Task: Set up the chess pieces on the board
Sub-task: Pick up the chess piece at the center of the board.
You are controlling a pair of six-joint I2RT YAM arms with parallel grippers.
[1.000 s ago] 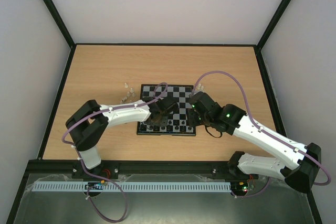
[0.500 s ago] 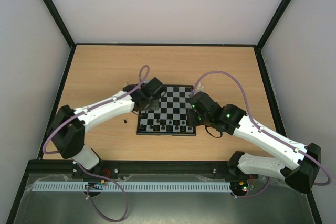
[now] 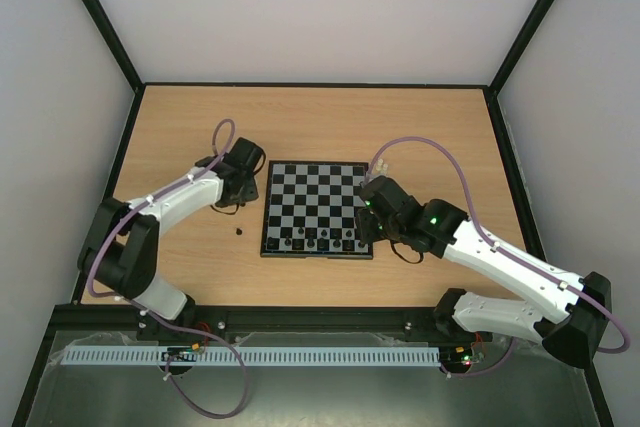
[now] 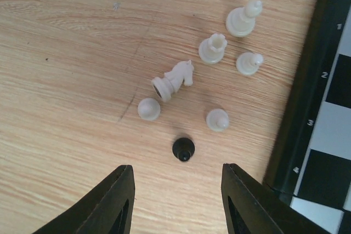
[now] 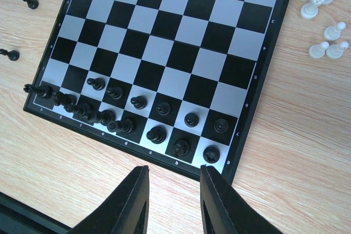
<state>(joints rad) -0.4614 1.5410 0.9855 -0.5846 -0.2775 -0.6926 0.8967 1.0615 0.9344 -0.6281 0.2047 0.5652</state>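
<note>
The board (image 3: 335, 172) lies mid-table, with black pieces (image 5: 156, 133) filling most of its two near rows. My left gripper (image 4: 176, 171) is open and empty, hovering left of the board (image 4: 307, 97) just short of a lone black pawn (image 4: 183, 148). Several whitish pieces stand beyond it, with a knight (image 4: 173, 80) on its side. In the top view the left gripper (image 3: 236, 195) hides them. My right gripper (image 5: 174, 171) is open and empty over the table off the board's near right corner; it also shows in the top view (image 3: 366, 228).
More whitish pieces (image 5: 328, 41) stand off the board's right side. Two black pawns stand on the wood left of the board, one (image 5: 11, 55) nearer and one (image 5: 29, 1) farther; one shows in the top view (image 3: 238, 230). Black frame rails edge the table.
My left arm has swung from over the board's near left part out to the left, over the loose pieces beside the board. The right arm has not moved.
</note>
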